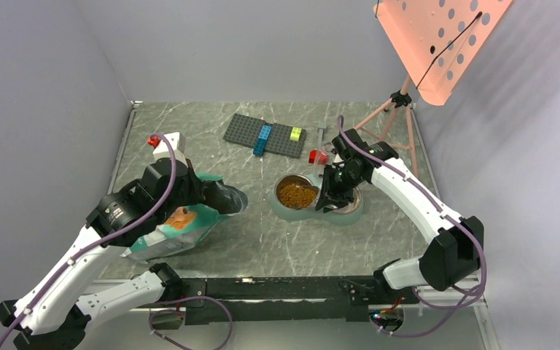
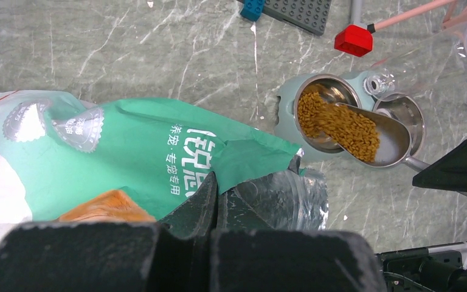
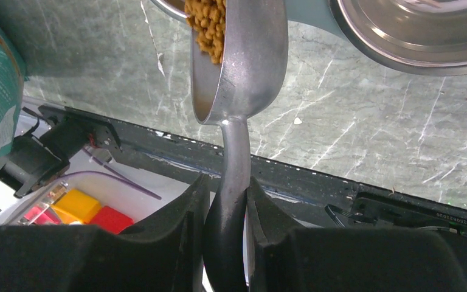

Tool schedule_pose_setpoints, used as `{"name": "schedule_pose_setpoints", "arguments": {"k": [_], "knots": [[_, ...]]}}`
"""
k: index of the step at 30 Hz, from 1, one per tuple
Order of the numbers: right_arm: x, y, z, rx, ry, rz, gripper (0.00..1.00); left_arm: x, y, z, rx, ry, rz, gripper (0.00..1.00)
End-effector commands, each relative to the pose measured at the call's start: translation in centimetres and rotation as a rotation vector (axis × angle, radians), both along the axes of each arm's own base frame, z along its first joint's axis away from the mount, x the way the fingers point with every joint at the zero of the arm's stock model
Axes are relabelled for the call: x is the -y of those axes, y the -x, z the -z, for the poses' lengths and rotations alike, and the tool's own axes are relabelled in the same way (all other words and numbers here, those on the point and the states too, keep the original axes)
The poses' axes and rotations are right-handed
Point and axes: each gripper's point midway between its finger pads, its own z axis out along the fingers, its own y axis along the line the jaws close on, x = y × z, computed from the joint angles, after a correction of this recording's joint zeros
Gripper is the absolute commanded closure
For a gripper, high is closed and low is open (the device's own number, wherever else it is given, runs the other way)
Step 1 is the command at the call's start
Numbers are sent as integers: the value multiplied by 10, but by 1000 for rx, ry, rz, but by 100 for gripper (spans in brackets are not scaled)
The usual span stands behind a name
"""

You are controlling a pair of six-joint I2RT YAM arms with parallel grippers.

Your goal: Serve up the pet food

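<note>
**Holding a loaded scoop over the twin dish**

Left of the twin bowl dish [image 2: 286, 109], a teal-and-white pouch [image 2: 146, 146] is held up at a tilt with its torn, silver-lined mouth towards the dish. The left gripper [image 2: 216, 196] is clamped tight on the pouch's edge beside that mouth. White Chinese characters run across the teal panel. A crease hides part of them, so they cannot be read in full.

The pet food [image 2: 340, 125] is a heap of small orange-brown pellets, loose and dry. It sits in the dish's left steel bowl and runs unbroken up into the metal scoop [image 2: 392, 146]. The scoop is tilted, its open end over the left bowl and its back over the right bowl. Pellets cover the scoop's front half, and the rear of its pan is bare metal.

The right gripper [image 3: 226, 201] pinches the scoop's narrow handle between both fingers.
</note>
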Motion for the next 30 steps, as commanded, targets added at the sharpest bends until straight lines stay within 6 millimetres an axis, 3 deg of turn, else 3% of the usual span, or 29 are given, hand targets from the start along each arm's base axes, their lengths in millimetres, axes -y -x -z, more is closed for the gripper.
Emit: {"name": "schedule_pose_setpoints", "arguments": {"k": [1, 17, 30], "knots": [[3, 1, -13, -2, 49, -8, 100, 3, -9, -35, 132, 89, -9, 100], [-6, -6, -29, 60, 267, -156, 100, 5, -12, -33, 130, 85, -9, 100], [2, -6, -42, 139, 449, -233, 100, 10, -13, -31, 109, 80, 1, 100]]}}
